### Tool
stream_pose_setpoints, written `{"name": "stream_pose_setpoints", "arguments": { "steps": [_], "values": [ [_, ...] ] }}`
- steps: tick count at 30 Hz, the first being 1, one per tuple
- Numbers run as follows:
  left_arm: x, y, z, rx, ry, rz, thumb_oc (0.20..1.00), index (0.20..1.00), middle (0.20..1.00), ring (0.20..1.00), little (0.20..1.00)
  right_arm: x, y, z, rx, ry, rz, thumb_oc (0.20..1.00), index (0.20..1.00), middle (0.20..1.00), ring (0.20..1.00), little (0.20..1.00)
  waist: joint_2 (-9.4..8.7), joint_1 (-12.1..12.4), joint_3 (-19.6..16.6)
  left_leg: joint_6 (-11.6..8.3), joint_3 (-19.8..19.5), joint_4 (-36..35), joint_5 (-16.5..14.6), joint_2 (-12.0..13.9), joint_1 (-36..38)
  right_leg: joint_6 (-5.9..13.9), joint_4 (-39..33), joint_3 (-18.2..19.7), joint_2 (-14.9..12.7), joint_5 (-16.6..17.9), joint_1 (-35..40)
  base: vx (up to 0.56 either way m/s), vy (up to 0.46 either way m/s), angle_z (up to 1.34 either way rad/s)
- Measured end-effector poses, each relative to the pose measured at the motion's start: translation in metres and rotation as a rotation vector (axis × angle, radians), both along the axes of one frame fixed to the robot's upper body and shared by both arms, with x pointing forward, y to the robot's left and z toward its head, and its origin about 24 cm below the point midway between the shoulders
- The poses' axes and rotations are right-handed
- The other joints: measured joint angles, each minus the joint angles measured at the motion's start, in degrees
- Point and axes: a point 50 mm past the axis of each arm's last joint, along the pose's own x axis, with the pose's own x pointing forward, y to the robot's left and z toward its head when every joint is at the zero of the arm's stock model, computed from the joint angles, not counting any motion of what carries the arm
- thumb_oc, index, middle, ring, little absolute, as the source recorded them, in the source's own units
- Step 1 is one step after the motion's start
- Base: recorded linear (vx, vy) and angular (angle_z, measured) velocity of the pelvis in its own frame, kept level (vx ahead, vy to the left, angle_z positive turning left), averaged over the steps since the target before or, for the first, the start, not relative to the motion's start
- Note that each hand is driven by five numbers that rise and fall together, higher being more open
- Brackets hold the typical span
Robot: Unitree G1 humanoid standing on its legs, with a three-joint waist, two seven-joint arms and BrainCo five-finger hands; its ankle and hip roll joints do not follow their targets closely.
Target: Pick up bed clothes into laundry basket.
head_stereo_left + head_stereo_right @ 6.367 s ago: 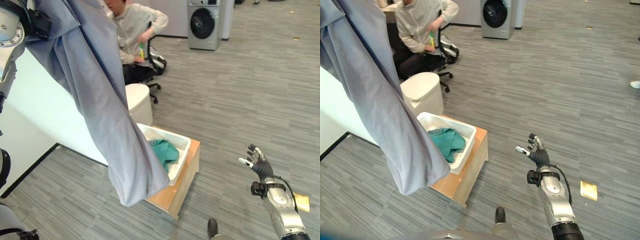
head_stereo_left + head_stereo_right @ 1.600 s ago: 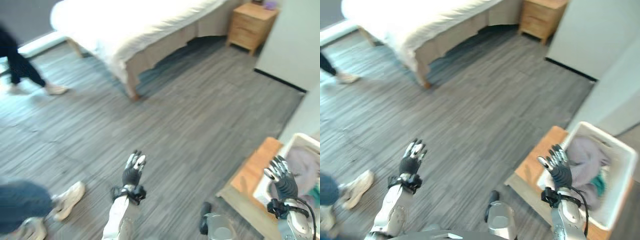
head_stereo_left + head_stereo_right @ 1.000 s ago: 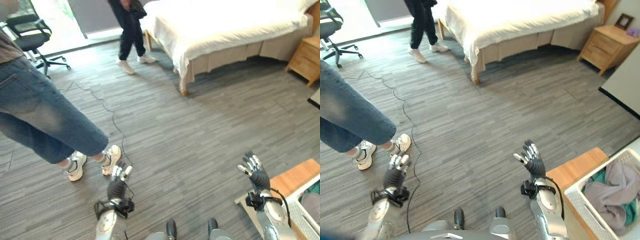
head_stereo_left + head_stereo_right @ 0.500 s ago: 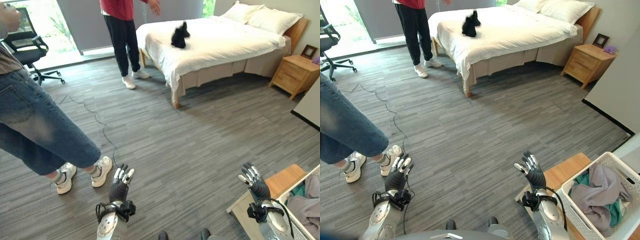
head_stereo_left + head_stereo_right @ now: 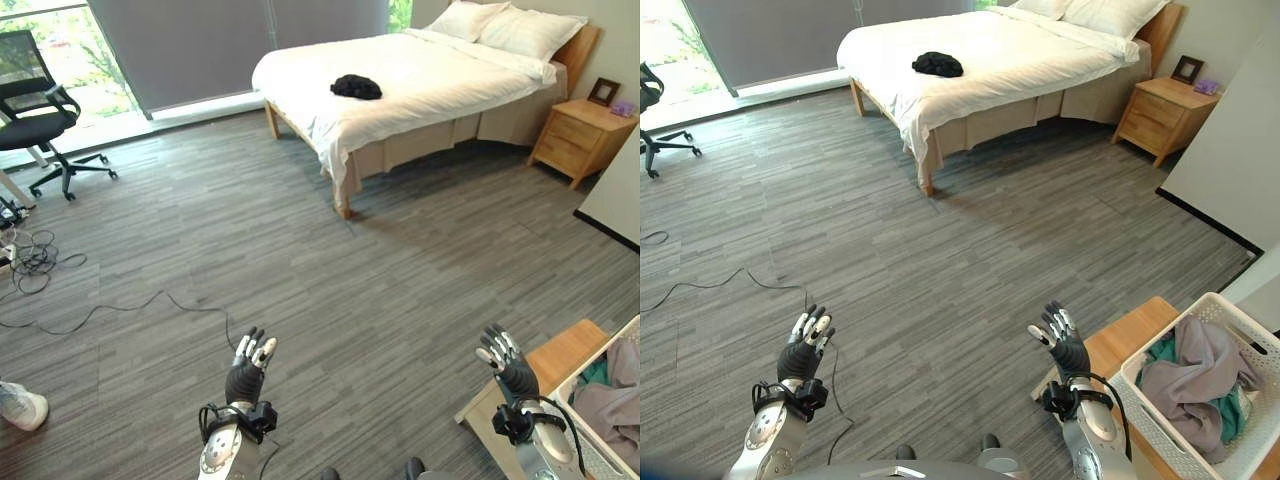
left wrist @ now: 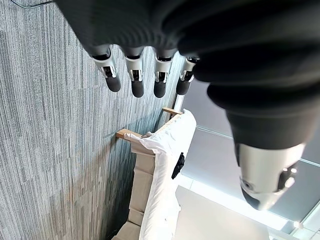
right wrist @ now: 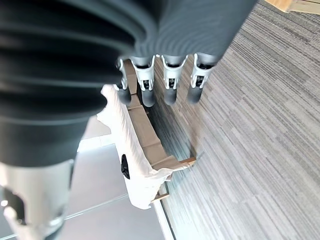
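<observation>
A black garment [image 5: 356, 87] lies bunched on the white bed [image 5: 420, 75] across the room, also seen as a dark patch [image 6: 177, 165] in the left wrist view. The white laundry basket [image 5: 1230, 467] stands at my lower right on a low wooden stand [image 5: 1118, 345], holding a grey-lilac cloth [image 5: 1195, 377] and a teal cloth [image 5: 1160, 352]. My left hand [image 5: 245, 377] and right hand [image 5: 1064, 349] are both held low over the floor, fingers straight, holding nothing. Both hands are far from the bed.
A wooden nightstand [image 5: 581, 140] stands right of the bed, with a picture frame on it. A black office chair [image 5: 40, 120] is at the far left by the window. Cables [image 5: 60, 300] trail over the grey plank floor. A white shoe [image 5: 18, 405] shows at the left edge.
The view has swung further toward the bed. The person by the bed has left the view, and only a shoe of the person beside me still shows; the black garment now lies flat on the bed. Both hands stay open.
</observation>
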Motion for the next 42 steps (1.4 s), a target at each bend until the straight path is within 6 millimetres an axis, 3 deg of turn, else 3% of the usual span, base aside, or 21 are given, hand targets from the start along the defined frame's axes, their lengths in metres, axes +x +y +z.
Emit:
{"name": "stream_pose_setpoints", "arguments": {
  "steps": [3,9,18,21,22,23,25,26,27,28,29,30,31,33,34,35,37,38,39,40,42],
  "values": [
    [0.010,0.008,0.003,0.068,0.016,-0.026,1.000,1.000,1.000,1.000,1.000,0.001,-0.011,-0.006,-0.045,0.068,-0.015,1.000,1.000,1.000,1.000,1.000,-0.38,-0.16,-0.57,-0.28,-0.10,0.04,0.88,0.43,-2.57,-0.14,0.44,-3.45,-0.38,0.18,-2.06,-0.05,0.054,0.31],
    [-0.012,0.013,-0.018,0.067,0.133,-0.002,1.000,1.000,1.000,1.000,1.000,0.011,-0.017,0.000,-0.135,0.062,0.029,1.000,1.000,1.000,1.000,1.000,-0.56,1.32,0.42,-0.66,1.26,0.02,1.03,1.34,-1.37,-0.22,-0.19,-3.37,0.29,0.22,-1.18,-0.02,0.090,-0.08],
    [-0.005,0.017,-0.013,0.097,0.117,-0.006,1.000,1.000,1.000,1.000,1.000,0.014,-0.016,0.000,-0.141,0.062,0.041,1.000,1.000,1.000,1.000,1.000,-1.00,1.61,3.32,-0.68,1.23,0.01,0.97,1.11,-0.79,-0.20,0.16,-3.16,0.02,0.14,-0.90,0.03,0.139,-0.02],
    [0.002,0.017,-0.009,0.101,0.096,-0.006,1.000,1.000,1.000,1.000,1.000,0.017,-0.016,0.002,-0.147,0.049,0.039,1.000,1.000,1.000,1.000,1.000,-0.96,1.45,4.07,-0.33,1.09,0.27,1.16,-0.27,-1.52,0.46,4.71,-3.06,-1.50,-1.63,-3.62,0.03,0.229,0.06],
    [0.007,0.016,-0.007,0.102,0.082,-0.010,1.000,1.000,1.000,1.000,1.000,0.018,-0.016,0.003,-0.149,0.045,0.040,1.000,1.000,1.000,1.000,1.000,-0.96,1.41,4.97,0.88,1.04,0.57,0.85,-1.66,-1.42,1.83,9.49,-3.23,-3.16,-3.17,-5.43,0.05,0.253,0.11],
    [0.010,0.016,-0.006,0.102,0.073,-0.012,1.000,1.000,1.000,1.000,1.000,0.019,-0.016,0.004,-0.151,0.044,0.041,1.000,1.000,1.000,1.000,1.000,-0.63,1.41,6.18,1.79,1.25,1.40,0.75,-2.57,-1.34,1.87,15.48,-3.79,-4.39,-2.98,-7.66,0.09,0.215,0.02],
    [0.013,0.017,-0.004,0.104,0.065,-0.008,1.000,1.000,1.000,1.000,1.000,0.025,-0.013,0.007,-0.151,0.024,0.055,1.000,1.000,1.000,1.000,1.000,0.96,1.81,8.50,3.66,2.00,3.93,-1.37,-2.74,-1.50,2.32,26.25,-6.23,-7.71,-1.77,-12.09,0.18,0.126,-0.12],
    [0.012,0.016,-0.006,0.103,0.072,-0.005,1.000,1.000,1.000,1.000,1.000,0.024,-0.012,0.006,-0.150,0.030,0.061,1.000,1.000,1.000,1.000,1.000,1.98,1.82,8.95,4.10,1.88,3.80,-1.77,-2.42,-1.06,2.26,29.07,-7.53,-8.11,-2.06,-14.25,0.22,0.051,-0.13],
    [0.012,0.017,-0.006,0.105,0.074,-0.002,1.000,1.000,1.000,1.000,1.000,0.025,-0.011,0.007,-0.152,0.024,0.070,1.000,1.000,1.000,1.000,1.000,4.12,1.45,9.53,4.07,1.63,3.42,-1.96,-1.11,-0.93,2.15,29.24,-9.08,-6.88,-3.54,-15.51,0.22,0.005,0.02],
    [0.013,0.018,-0.005,0.108,0.071,0.004,1.000,1.000,1.000,1.000,1.000,0.025,-0.011,0.007,-0.159,0.026,0.073,1.000,1.000,1.000,1.000,1.000,5.10,1.44,9.62,2.89,0.67,1.96,-2.70,-0.17,-2.00,2.16,25.89,-10.30,-4.60,-3.94,-16.11,0.42,-0.059,0.54],
    [0.021,0.030,0.003,0.145,0.042,0.017,1.000,1.000,1.000,1.000,1.000,0.022,-0.004,0.006,-0.130,0.014,0.065,1.000,1.000,1.000,1.000,1.000,-0.46,-0.46,9.21,5.94,3.91,13.06,-6.93,-4.67,-5.71,5.99,16.59,-6.88,-7.58,-5.63,-17.08,0.47,-0.091,0.60],
    [0.024,0.031,0.002,0.142,0.046,0.028,1.000,1.000,1.000,1.000,1.000,0.020,-0.008,0.013,-0.160,-0.010,0.078,1.000,1.000,1.000,1.000,1.000,0.56,-0.60,9.62,5.02,2.84,18.38,-14.67,-2.97,-5.03,7.87,14.18,-4.49,-5.44,-6.22,-16.89,0.51,-0.111,0.35],
    [0.030,0.037,0.000,0.134,0.056,0.063,1.000,1.000,1.000,1.000,1.000,0.024,-0.008,0.011,-0.155,0.003,0.075,1.000,1.000,1.000,1.000,1.000,-0.76,0.05,12.07,4.88,2.24,20.08,-15.41,-4.52,-3.87,6.67,13.73,-2.05,-4.42,-5.79,-17.01,0.37,-0.096,0.06],
    [0.031,0.036,0.001,0.138,0.047,0.057,1.000,1.000,1.000,1.000,1.000,0.020,-0.009,0.009,-0.150,0.017,0.063,1.000,1.000,1.000,1.000,1.000,-0.04,-3.10,12.27,4.61,-1.64,19.60,-15.46,-3.88,-4.88,4.71,3.78,-3.77,-0.45,-3.52,-17.51,0.43,-0.116,0.66],
    [0.032,0.034,0.001,0.151,0.050,0.045,1.000,1.000,1.000,1.000,1.000,0.017,-0.010,0.007,-0.149,0.025,0.059,1.000,1.000,1.000,1.000,1.000,-0.22,-3.48,12.16,4.59,-3.00,19.32,-15.46,-3.89,-4.49,4.52,1.18,-3.85,0.05,-3.05,-17.17,0.52,-0.148,0.94],
    [0.030,0.030,-0.002,0.158,0.059,0.027,1.000,1.000,1.000,1.000,1.000,0.014,-0.011,0.005,-0.149,0.039,0.054,1.000,1.000,1.000,1.000,1.000,-0.70,-3.30,11.76,3.74,-4.03,18.76,-15.89,-3.97,-3.41,3.65,1.58,-3.31,0.14,-2.61,-16.40,0.50,-0.148,0.85],
    [0.023,0.016,-0.008,0.128,0.078,-0.003,1.000,1.000,1.000,1.000,1.000,0.015,-0.012,0.005,-0.151,0.035,0.057,1.000,1.000,1.000,1.000,1.000,-0.72,-2.90,8.58,2.28,-5.81,16.05,-16.56,-3.78,-0.07,0.84,10.86,-4.95,-0.52,-1.46,-15.87,0.36,-0.122,0.55],
    [0.018,0.013,-0.010,0.125,0.088,-0.014,1.000,1.000,1.000,1.000,1.000,0.022,-0.010,0.009,-0.152,0.011,0.068,1.000,1.000,1.000,1.000,1.000,-0.09,-2.94,7.52,1.30,-6.62,13.91,-16.32,-2.98,2.13,-1.42,10.13,-5.52,0.41,0.36,-14.34,0.53,-0.215,0.38],
    [0.017,0.005,-0.011,0.111,0.087,-0.035,1.000,1.000,1.000,1.000,1.000,0.028,-0.013,0.015,-0.174,-0.011,0.076,1.000,1.000,1.000,1.000,1.000,3.19,-3.39,5.14,-0.31,-8.35,12.81,-16.90,-0.11,4.07,-3.98,11.49,-6.90,2.89,-1.67,-12.68,0.53,-0.255,0.39],
    [0.020,0.004,-0.007,0.099,0.064,-0.032,1.000,1.000,1.000,1.000,1.000,0.032,-0.014,0.017,-0.186,-0.017,0.083,1.000,1.000,1.000,1.000,1.000,3.49,-3.19,4.90,-0.83,-8.60,16.06,-16.82,0.37,3.90,-6.18,12.94,-7.87,3.12,-3.46,-11.71,0.53,-0.322,0.52],
    [0.028,0.001,0.000,0.067,0.024,-0.027,1.000,1.000,1.000,1.000,1.000,0.037,-0.018,0.019,-0.203,-0.021,0.087,1.000,1.000,1.000,1.000,1.000,2.86,-3.22,4.75,-3.29,-8.46,30.64,-15.43,0.48,-1.25,-7.26,14.26,-8.65,2.88,-6.65,-9.07,0.39,-0.378,0.28]
  ]
}}
